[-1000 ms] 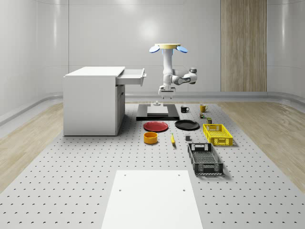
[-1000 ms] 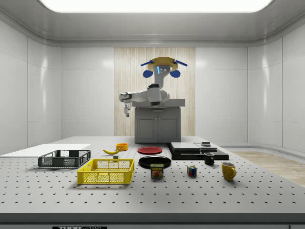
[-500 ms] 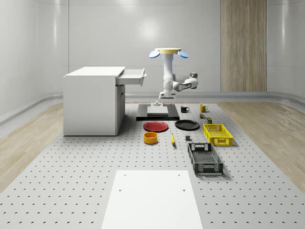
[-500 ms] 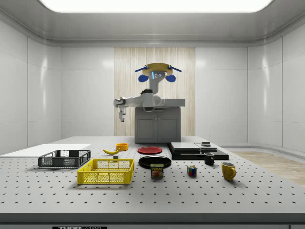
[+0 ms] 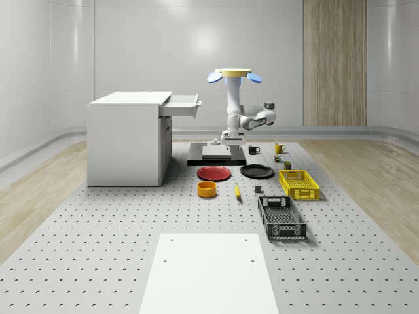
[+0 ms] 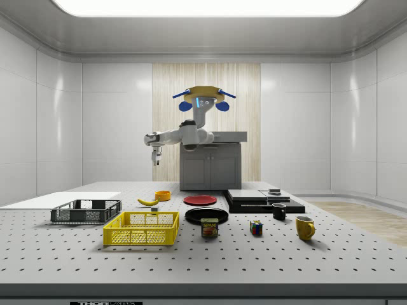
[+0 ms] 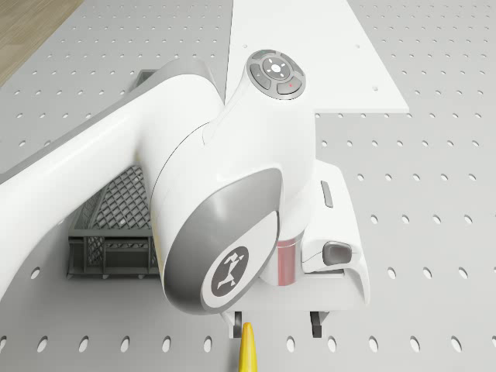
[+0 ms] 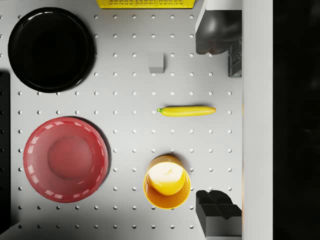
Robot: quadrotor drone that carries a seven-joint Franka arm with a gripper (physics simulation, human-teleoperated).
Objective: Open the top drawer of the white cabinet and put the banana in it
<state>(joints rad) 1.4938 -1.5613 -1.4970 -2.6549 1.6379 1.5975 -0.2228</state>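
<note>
Drone (image 5: 234,73) shifted toward table's front since earlier | tool (image 8: 220,135) open, empty, above banana (image 8: 186,111) | top drawer (image 5: 181,104) open

Glossy black plate (image 8: 50,49), glossy red plate (image 8: 65,159), matt perforated table (image 8: 130,125).

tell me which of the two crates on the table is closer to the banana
The black crate. In the whole-scene view it sits just in front and to the right of the banana, while the yellow crate lies farther off toward that view's right.
</note>
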